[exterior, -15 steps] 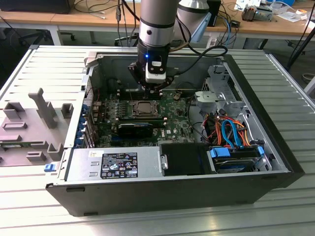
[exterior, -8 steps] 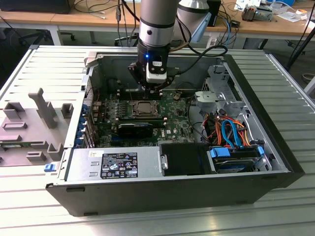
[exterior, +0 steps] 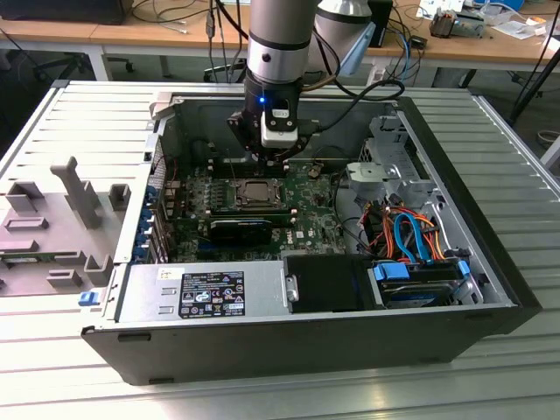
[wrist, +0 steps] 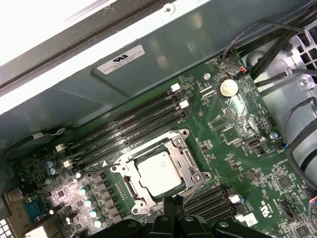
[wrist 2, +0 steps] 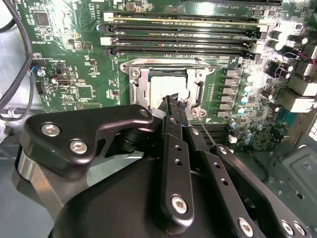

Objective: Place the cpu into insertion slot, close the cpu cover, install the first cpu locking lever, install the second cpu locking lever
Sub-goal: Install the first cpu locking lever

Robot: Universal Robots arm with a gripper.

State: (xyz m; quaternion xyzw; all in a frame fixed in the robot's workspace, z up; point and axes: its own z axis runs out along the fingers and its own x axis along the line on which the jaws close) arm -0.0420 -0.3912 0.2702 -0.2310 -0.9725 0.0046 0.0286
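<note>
**Worktop (exterior: pixel 52 122), open case (exterior: pixel 262 341), cpu (wrist: pixel 159 172) seated**

Motherboard (exterior: pixel 311 197) lay flat, centre frame, for overhead reach. The cpu sat in the insertion slot (wrist: pixel 184 134), framed by the cpu cover (wrist: pixel 130 184); the end effector (wrist: pixel 172 202), pinched narrow, hovered at the rim.

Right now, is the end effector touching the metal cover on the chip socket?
Cannot tell. In the second wrist view the end effector overlaps the near edge of the cover, hiding any contact or gap.
</note>
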